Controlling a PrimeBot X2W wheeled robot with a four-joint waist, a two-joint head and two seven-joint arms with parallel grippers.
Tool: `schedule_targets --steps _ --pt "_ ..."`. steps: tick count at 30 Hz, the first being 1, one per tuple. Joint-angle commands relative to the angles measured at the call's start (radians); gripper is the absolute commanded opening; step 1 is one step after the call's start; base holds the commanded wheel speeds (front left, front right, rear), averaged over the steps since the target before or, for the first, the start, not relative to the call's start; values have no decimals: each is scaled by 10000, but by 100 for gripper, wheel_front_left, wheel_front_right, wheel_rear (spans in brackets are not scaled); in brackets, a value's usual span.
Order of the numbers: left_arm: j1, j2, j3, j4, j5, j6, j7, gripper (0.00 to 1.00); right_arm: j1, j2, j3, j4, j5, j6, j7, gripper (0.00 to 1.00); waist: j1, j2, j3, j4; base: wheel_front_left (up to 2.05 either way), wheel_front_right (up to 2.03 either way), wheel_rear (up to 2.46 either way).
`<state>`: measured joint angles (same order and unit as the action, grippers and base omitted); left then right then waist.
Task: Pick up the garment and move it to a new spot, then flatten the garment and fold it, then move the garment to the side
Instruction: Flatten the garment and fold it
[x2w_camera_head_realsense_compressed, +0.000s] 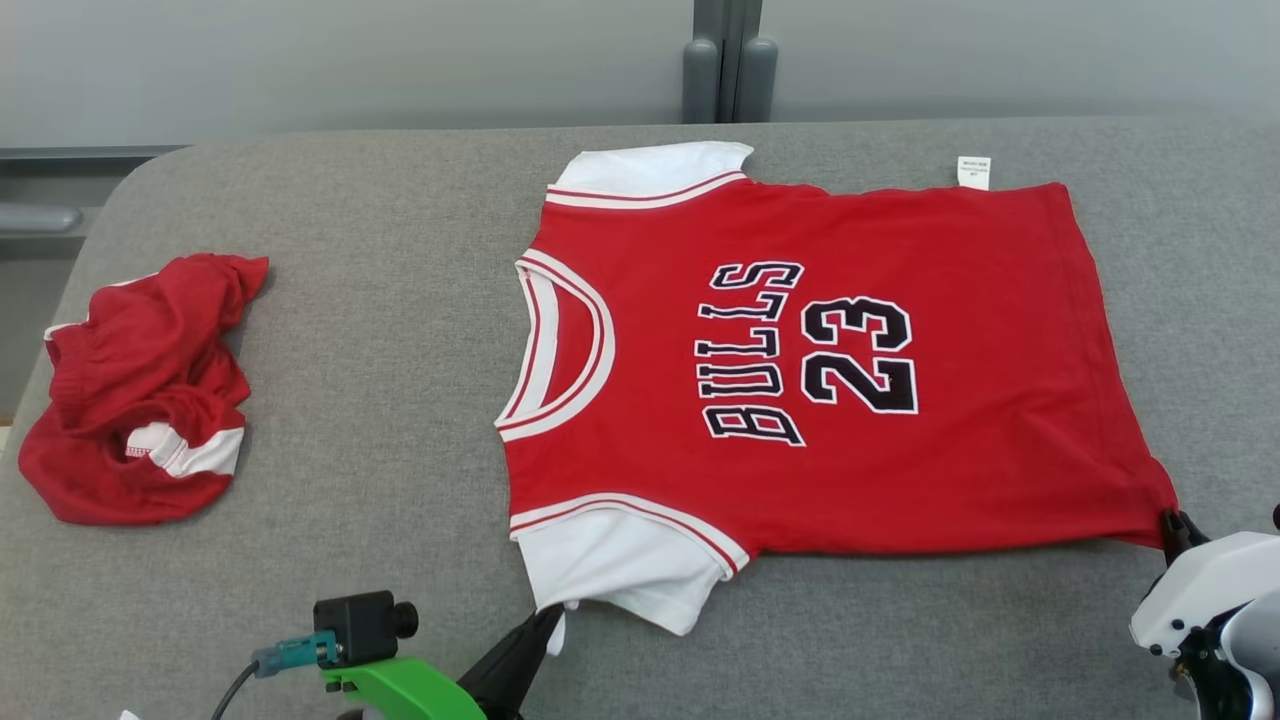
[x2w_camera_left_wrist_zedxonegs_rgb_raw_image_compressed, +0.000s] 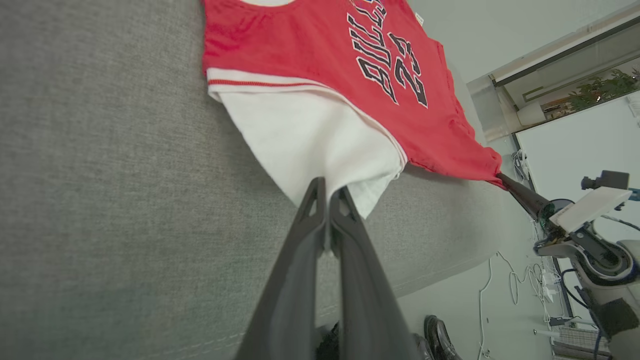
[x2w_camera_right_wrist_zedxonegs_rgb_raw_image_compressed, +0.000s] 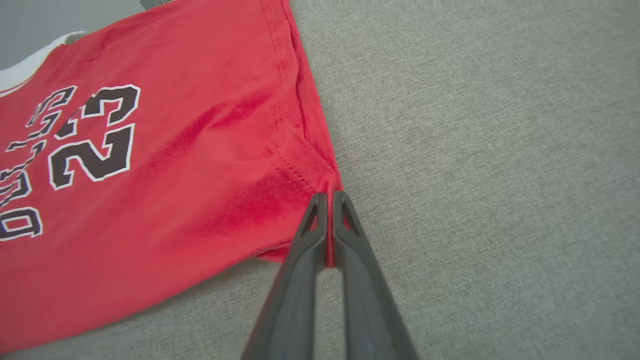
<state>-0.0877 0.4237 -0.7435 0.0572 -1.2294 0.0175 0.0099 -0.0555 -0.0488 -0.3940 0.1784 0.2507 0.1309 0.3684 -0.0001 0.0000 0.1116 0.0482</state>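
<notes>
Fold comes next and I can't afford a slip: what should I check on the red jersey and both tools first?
1. Left tool shut on white sleeve of the red-and-white fabric jersey: ok.
2. Right tool shut on its red hem corner: ok.
3. Jersey flat, print up, on the grey padded table: ok.
4. Crumpled red-and-white shorts apart from the jersey: ok.
5. Both fabric layers caught in each grip: cannot tell.

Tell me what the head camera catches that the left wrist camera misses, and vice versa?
Head view adds a crumpled red garment, far left. Left wrist view adds a dark shoe on the floor and green plants. Shared: the red jersey, its white sleeve pinched by the shut left gripper, its hem corner by the right gripper.
</notes>
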Motion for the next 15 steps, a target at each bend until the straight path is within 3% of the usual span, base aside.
schedule_targets --steps 1,9,15 --pt "-168 66 96 -126 136 -53 -114 0 -56 -32 63 -84 -9 -3 13 0 1 0 45 -30 0 0 0" --pt "-1478 -289 200 -130 557 -315 -193 0 -796 -32 355 -205 -194 -3 46 0 1 0 154 -114 0 0 0" --pt "-2941 -797 179 1052 1078 -598 -227 0 -1692 -29 441 154 -413 -4 136 0 1 0 318 -282 0 0 0"
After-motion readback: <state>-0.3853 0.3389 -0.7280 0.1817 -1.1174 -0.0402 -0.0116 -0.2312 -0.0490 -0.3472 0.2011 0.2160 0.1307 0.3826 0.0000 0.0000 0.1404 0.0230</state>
